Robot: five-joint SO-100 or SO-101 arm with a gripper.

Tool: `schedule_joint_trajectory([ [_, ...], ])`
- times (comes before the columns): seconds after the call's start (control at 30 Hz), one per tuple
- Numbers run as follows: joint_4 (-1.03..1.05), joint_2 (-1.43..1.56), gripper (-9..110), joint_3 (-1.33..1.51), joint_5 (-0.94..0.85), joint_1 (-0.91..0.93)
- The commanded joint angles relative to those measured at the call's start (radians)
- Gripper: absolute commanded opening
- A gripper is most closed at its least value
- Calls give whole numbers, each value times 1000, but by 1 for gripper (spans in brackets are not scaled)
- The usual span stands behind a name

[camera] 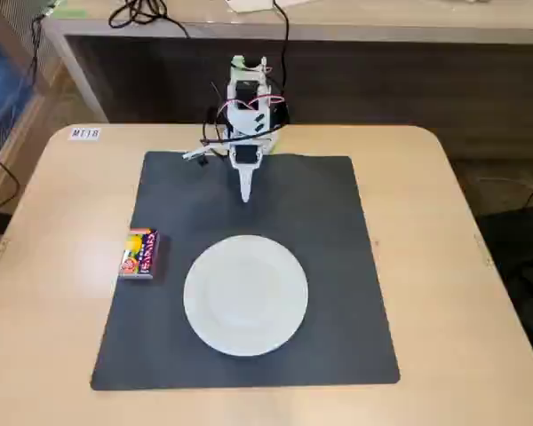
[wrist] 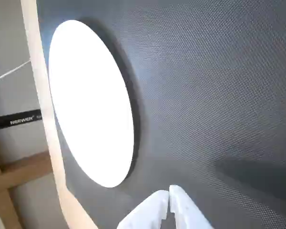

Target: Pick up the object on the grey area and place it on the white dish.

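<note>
The small yellow, red and pink packet lies flat on the left edge of the dark grey mat in the fixed view. The round white plate sits empty on the mat's front middle; it also shows in the wrist view. My white gripper points down over the mat's back middle, behind the plate and well right of the packet. Its fingers are closed together and empty, as the wrist view shows. The packet is out of the wrist view.
The mat lies on a beige table with rounded corners. A white label is stuck at the back left corner. Cables hang behind the arm's base. A shelf runs along the back.
</note>
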Motion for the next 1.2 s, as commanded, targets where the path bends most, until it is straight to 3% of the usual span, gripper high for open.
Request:
schedule_joint_trajectory([
  [0.0, -114, -28, 0, -129, 46, 146],
  [0.3, -140, -52, 0, -133, 54, 153],
  [0.4, -227, -181, 0, -196, 64, 137],
  [0.67, -302, -1014, 0, -833, 3, 107],
  [0.9, -224, -1396, 0, -1270, 69, 152],
  [1.17, -114, -1678, 0, -1569, 321, 255],
])
